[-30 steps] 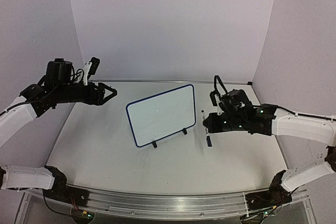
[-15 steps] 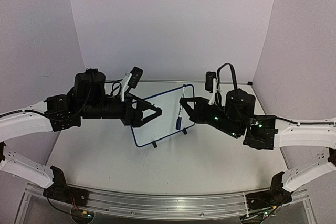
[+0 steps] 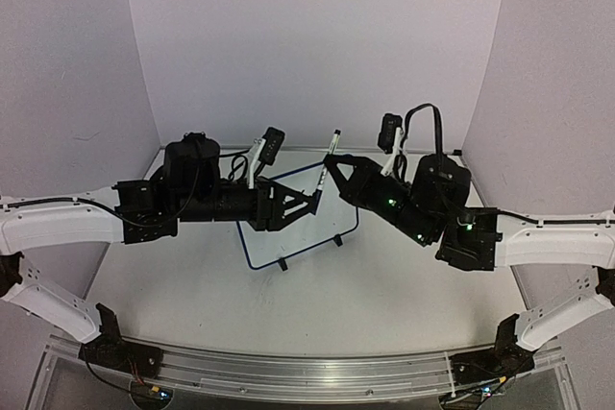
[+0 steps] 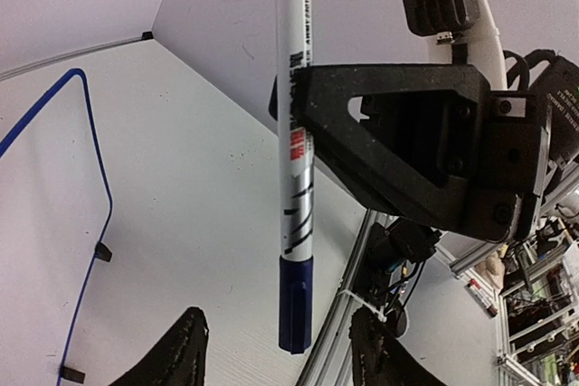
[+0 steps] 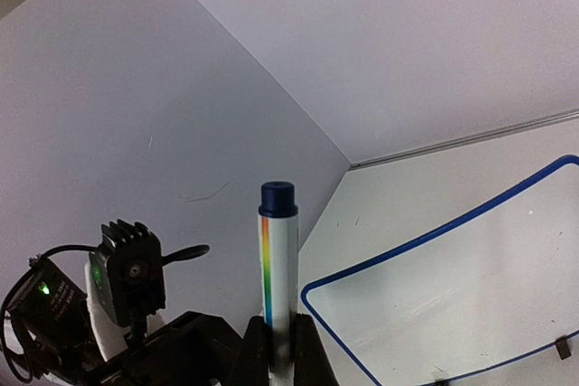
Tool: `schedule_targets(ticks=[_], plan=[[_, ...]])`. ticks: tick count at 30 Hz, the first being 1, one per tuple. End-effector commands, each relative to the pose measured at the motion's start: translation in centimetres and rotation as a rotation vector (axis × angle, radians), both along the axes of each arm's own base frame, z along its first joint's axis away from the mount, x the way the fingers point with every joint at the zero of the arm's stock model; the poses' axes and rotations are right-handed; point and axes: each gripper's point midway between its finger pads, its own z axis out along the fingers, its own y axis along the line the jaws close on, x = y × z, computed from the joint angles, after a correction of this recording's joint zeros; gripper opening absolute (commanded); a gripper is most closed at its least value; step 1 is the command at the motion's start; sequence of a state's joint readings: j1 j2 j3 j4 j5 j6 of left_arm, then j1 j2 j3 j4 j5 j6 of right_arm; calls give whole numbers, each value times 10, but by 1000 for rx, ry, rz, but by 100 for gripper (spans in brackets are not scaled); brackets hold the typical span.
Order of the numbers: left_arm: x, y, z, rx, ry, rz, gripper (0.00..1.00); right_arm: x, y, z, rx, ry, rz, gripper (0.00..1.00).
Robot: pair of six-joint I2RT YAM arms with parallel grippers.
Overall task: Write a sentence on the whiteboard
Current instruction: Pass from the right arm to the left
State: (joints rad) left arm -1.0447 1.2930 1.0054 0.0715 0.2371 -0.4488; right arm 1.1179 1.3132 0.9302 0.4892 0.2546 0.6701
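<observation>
My right gripper (image 5: pixel 279 348) is shut on a white marker (image 5: pixel 278 259) and holds it up above the table. The marker's dark-blue cap (image 4: pixel 296 305) points down toward my left gripper (image 4: pixel 276 352). The cap's end hangs between the open left fingertips (image 4: pixel 177 350) with a gap on each side. In the top view the two grippers meet over the whiteboard (image 3: pixel 293 240); the left gripper (image 3: pixel 311 201) is just below the marker (image 3: pixel 333 144). The blue-framed whiteboard (image 5: pixel 452 300) stands on the table, partly hidden by the left arm. Its visible face is blank; no sentence is in view.
Two black clip feet (image 3: pixel 282 264) hold the board up. An aluminium rail (image 3: pixel 307 372) runs along the near table edge. Pale walls close the table on three sides. The left wrist camera (image 5: pixel 127 273) shows beside the marker.
Both arms swung in and up to the centre. The right gripper lifted the marker from the table beside the board. The left jaws came up around the cap and narrowed.
</observation>
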Motion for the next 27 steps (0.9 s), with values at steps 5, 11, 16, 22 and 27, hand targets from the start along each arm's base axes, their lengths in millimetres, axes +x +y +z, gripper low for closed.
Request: schedule_targets(ticks=[5,11,16,22,27], plan=[[-6,-15,19,-73,-20,-70,49,4,0,25,90,-17,-36,0],[-5,-18,16,-75,-11,-73,33,5,4,24,92,-13,-25,0],[-4,-19,16,-78,-13,-73,20,6,3,20,88,-3,-35,0],[2,-15,12,-56,-6,-28,0,5,1,9,37,22,-37,0],[0,-3,3,27,-19,-10,0,2,-19,-5,-105,56,-73,29]])
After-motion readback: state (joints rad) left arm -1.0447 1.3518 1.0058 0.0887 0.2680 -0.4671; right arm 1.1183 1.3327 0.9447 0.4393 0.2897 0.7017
